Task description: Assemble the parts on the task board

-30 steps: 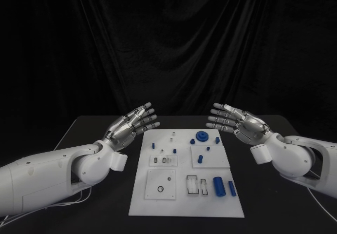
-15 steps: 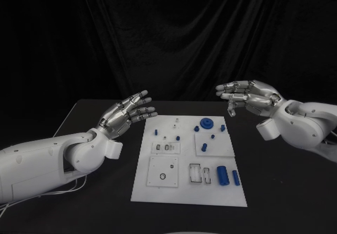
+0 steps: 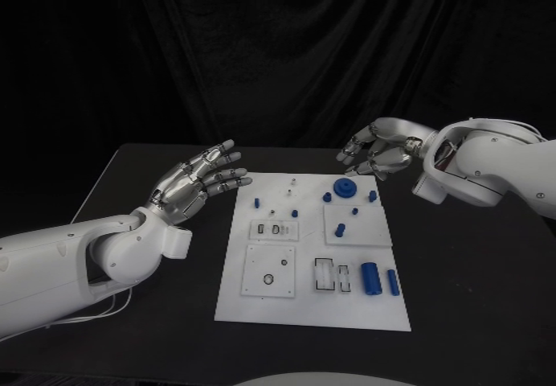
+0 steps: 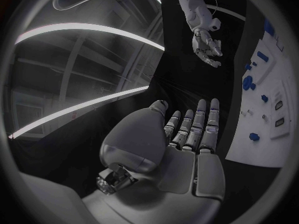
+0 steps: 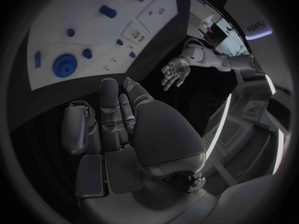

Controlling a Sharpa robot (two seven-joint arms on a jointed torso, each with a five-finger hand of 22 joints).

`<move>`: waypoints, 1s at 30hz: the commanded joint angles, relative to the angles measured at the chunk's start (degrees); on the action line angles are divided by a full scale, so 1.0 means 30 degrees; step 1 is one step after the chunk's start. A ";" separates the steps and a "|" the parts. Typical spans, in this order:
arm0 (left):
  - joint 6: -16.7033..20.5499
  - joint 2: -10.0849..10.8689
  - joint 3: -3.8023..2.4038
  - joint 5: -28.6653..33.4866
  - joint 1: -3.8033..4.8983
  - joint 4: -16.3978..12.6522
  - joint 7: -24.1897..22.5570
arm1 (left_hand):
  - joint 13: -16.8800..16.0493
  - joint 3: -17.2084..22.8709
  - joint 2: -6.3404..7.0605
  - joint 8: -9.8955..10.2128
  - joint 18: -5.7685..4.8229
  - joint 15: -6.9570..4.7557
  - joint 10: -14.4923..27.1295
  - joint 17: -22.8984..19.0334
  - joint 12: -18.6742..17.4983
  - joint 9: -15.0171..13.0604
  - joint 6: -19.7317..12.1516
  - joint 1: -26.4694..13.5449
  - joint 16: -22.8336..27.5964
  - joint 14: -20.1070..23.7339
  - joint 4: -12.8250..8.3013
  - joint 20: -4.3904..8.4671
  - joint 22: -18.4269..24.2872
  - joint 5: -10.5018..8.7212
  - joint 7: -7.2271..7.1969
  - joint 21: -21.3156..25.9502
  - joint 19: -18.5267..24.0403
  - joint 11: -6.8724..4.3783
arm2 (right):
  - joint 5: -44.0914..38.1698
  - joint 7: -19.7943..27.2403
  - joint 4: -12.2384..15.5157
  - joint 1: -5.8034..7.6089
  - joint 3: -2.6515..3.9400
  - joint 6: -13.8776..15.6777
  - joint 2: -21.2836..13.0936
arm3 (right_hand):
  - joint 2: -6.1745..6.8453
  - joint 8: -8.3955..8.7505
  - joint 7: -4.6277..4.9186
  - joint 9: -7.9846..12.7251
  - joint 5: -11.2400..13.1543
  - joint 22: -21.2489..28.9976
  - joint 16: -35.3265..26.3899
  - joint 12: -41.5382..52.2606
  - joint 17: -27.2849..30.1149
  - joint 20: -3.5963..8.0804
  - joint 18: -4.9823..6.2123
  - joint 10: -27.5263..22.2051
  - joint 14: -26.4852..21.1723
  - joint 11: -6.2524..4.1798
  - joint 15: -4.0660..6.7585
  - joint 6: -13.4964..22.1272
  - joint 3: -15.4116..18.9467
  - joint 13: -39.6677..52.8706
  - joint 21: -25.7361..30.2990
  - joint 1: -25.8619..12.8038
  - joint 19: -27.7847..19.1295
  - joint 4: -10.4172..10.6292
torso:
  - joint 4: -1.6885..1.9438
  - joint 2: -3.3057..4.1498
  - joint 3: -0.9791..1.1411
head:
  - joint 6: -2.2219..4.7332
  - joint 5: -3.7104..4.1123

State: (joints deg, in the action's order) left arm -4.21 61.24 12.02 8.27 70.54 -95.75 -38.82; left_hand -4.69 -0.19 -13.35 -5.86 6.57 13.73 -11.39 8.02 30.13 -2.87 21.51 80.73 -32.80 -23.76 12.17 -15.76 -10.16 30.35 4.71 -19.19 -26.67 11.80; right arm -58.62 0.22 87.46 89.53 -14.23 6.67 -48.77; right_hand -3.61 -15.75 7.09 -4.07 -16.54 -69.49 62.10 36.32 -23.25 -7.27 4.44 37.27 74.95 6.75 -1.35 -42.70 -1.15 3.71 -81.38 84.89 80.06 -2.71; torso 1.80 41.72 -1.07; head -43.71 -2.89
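Note:
The white task board point(image 3: 348, 310) lies in the middle of the black table. On it are a blue gear point(image 3: 343, 190), small blue pegs point(image 3: 340, 230) and a thick blue cylinder point(image 3: 371, 278) beside a thin one point(image 3: 392, 280). My left hand point(image 3: 197, 181) hovers left of the board's far end, fingers spread, holding nothing. My right hand point(image 3: 377, 151) hangs over the board's far right corner with fingers loosely curved and apart, nothing in them. The left wrist view shows my left hand point(image 4: 187, 139), the board point(image 4: 268, 99) and the right hand point(image 4: 207, 47). The right wrist view shows my right hand point(image 5: 118, 119) and the gear point(image 5: 65, 65).
Rectangular slots point(image 3: 328, 277) and a round hole point(image 3: 267, 280) sit in the board's near half. Bare black table point(image 3: 464, 273) lies on both sides of the board. A black curtain hangs behind the table. My left hand point(image 5: 174, 72) appears in the right wrist view.
My right arm has swung inward, bringing the hand down over the board's far right corner with fingers curving down. The left hand stays spread, nearly unmoved. The camera has shifted.

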 commanded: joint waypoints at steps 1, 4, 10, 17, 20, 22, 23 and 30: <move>0.0007 0.0049 -0.0024 0.0245 0.0059 -0.0117 -0.3920 | 0.0041 0.0067 0.0234 -0.0079 -0.0132 0.0096 -0.0043 -0.0024 0.0010 -0.0018 0.0117 0.0025 -0.0082 0.0065 -0.0056 -0.0065 -0.0026 0.0140 0.0039 -0.0109 0.0074 0.0007 | -0.6740 -0.2905 0.0012 0.0078 0.0013 0.0510 0.0200 | 0.0322 0.0350 -0.0172 -0.0035 0.0039 -0.0396 0.0674 -0.0398 -0.1409 -0.0020 -0.0153 0.0054 0.0536 0.0051 0.0033 -0.0075 -0.0416 -0.0031 -0.0211 0.0100 0.0234 -0.0051 | 0.0180 0.0428 -0.0127 | 0.0057 0.0087; -0.0028 0.0079 -0.0028 0.0281 0.0062 -0.0123 -0.3898 | 0.0043 0.0082 0.0238 -0.0076 -0.0141 0.0105 -0.0042 -0.0028 0.0025 -0.0017 0.0114 0.0028 -0.0089 0.0079 -0.0071 -0.0065 -0.0024 0.0154 0.0039 -0.0106 0.0090 0.0006 | -0.8348 -0.3163 0.0081 0.0111 0.0014 0.0564 0.0422 | 0.0430 0.0614 -0.0372 -0.0061 0.0013 -0.0407 0.0778 -0.0771 -0.1696 0.0008 -0.0145 0.0108 0.0565 0.0076 0.0064 -0.0092 -0.0874 -0.0035 -0.0219 0.0265 0.0199 -0.0177 | 0.0287 0.0559 -0.0163 | 0.0045 0.0216; -0.0209 0.0085 -0.0030 0.0547 0.0065 -0.0067 -0.3693 | 0.0050 0.0232 0.0180 -0.0065 -0.0206 0.0204 -0.0083 -0.0041 0.0135 -0.0012 0.0111 0.0039 -0.0165 0.0111 -0.0139 -0.0100 -0.0029 0.0239 0.0068 -0.0119 0.0136 0.0065 | -1.0858 -0.3050 0.0010 0.0115 0.0013 0.0739 0.0848 | 0.0921 0.1227 -0.0829 -0.0164 0.0585 -0.1076 0.1002 -0.1559 -0.2485 0.0333 -0.0251 0.0861 0.0800 -0.0063 0.0457 -0.0305 -0.1806 -0.0010 -0.0495 -0.0279 0.0455 0.0115 | 0.0577 0.1048 -0.0323 | 0.0266 0.0745; -0.0355 0.0083 -0.0029 0.0663 0.0064 -0.0037 -0.3658 | 0.0060 0.0329 0.0149 -0.0051 -0.0253 0.0282 -0.0094 -0.0052 0.0177 -0.0007 0.0091 0.0036 -0.0208 0.0139 -0.0178 -0.0130 -0.0036 0.0260 0.0098 -0.0136 0.0149 0.0121 | -1.1570 -0.2615 -0.0266 -0.0130 0.0011 0.0789 0.0982 | 0.1219 0.1538 -0.0777 -0.0225 0.1172 -0.1348 0.1684 -0.1887 -0.4152 0.0251 -0.0309 0.1364 0.1273 -0.0120 0.0295 -0.0409 -0.2111 0.0016 -0.0591 -0.0780 0.0548 0.0541 | 0.0773 0.1362 -0.0439 | 0.0514 0.1127; -0.0385 0.0117 -0.0028 0.0677 0.0062 -0.0042 -0.3683 | 0.0059 0.0367 0.0133 -0.0055 -0.0267 0.0301 -0.0108 -0.0056 0.0213 -0.0009 0.0114 0.0037 -0.0222 0.0150 -0.0192 -0.0136 -0.0038 0.0266 0.0107 -0.0142 0.0154 0.0137 | -1.1660 -0.2421 -0.0233 -0.0281 0.0010 0.0900 0.0890 | 0.1360 0.1736 -0.0804 -0.0221 0.1393 -0.1485 0.2154 -0.2024 -0.5116 0.0217 -0.0328 0.1519 0.1511 -0.0117 0.0298 -0.0299 -0.2203 0.0017 -0.0649 -0.0924 0.0605 0.0700 | 0.0789 0.1441 -0.0474 | 0.0590 0.1210; -0.0402 0.0158 -0.0028 0.0686 0.0059 -0.0066 -0.3703 | 0.0056 0.0455 0.0086 -0.0072 -0.0291 0.0330 -0.0146 -0.0063 0.0295 -0.0018 0.0180 0.0037 -0.0255 0.0167 -0.0216 -0.0140 -0.0044 0.0281 0.0123 -0.0157 0.0161 0.0163 | -1.1702 -0.2256 -0.0174 -0.0418 0.0010 0.1073 0.0798 | 0.1508 0.2106 -0.0959 -0.0151 0.1632 -0.1506 0.2274 -0.2205 -0.5392 0.0227 -0.0321 0.1582 0.1519 -0.0121 0.0313 0.0138 -0.2290 0.0020 -0.0652 -0.1031 0.0598 0.0863 | 0.0789 0.1484 -0.0484 | 0.0644 0.1277; -0.0409 0.0172 -0.0027 0.0691 0.0058 -0.0079 -0.3708 | 0.0051 0.0512 0.0053 -0.0081 -0.0303 0.0341 -0.0178 -0.0068 0.0356 -0.0022 0.0213 0.0034 -0.0275 0.0177 -0.0227 -0.0139 -0.0048 0.0291 0.0130 -0.0167 0.0164 0.0175 | -1.1714 -0.2188 -0.0153 -0.0475 0.0010 0.1161 0.0763 | 0.1525 0.2160 -0.0984 -0.0141 0.1642 -0.1503 0.2305 -0.2236 -0.5467 0.0229 -0.0319 0.1585 0.1527 -0.0121 0.0312 0.0202 -0.2311 0.0020 -0.0650 -0.1029 0.0594 0.0879 | 0.0791 0.1507 -0.0494 | 0.0672 0.1349; -0.0568 0.0164 -0.0026 0.0728 0.0054 -0.0144 -0.3826 | 0.0051 0.0781 -0.0083 -0.0099 -0.0353 0.0382 -0.0253 -0.0088 0.0515 -0.0030 0.0298 0.0034 -0.0362 0.0219 -0.0280 -0.0134 -0.0066 0.0322 0.0137 -0.0213 0.0174 0.0215 | -1.1753 -0.1880 -0.0161 -0.0906 0.0010 0.1581 0.0611 | 0.1598 0.2211 -0.0988 -0.0171 0.1625 -0.1529 0.2432 -0.2474 -0.5774 0.0255 -0.0318 0.1359 0.1566 -0.0083 0.0340 0.0143 -0.2418 -0.0003 -0.0657 -0.0959 0.0599 0.0897 | 0.0797 0.1494 -0.0524 | 0.0658 0.1457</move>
State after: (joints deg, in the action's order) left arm -4.75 61.82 12.00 10.01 70.56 -95.98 -38.86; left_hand -4.57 1.88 -13.14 -5.85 6.59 14.35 -11.92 7.82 31.52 -2.87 21.91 80.95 -33.73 -23.13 11.36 -15.97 -10.30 31.07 5.12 -19.64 -26.45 12.33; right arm -92.37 -6.08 86.96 86.98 -14.25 9.37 -46.87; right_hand 0.83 -9.47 4.12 -4.54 -11.72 -74.06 69.12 29.27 -40.52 -6.58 4.45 41.68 79.38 6.25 -0.26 -42.37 -8.24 3.71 -83.20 82.10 81.62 -0.15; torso 4.16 46.19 -2.57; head -41.62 1.42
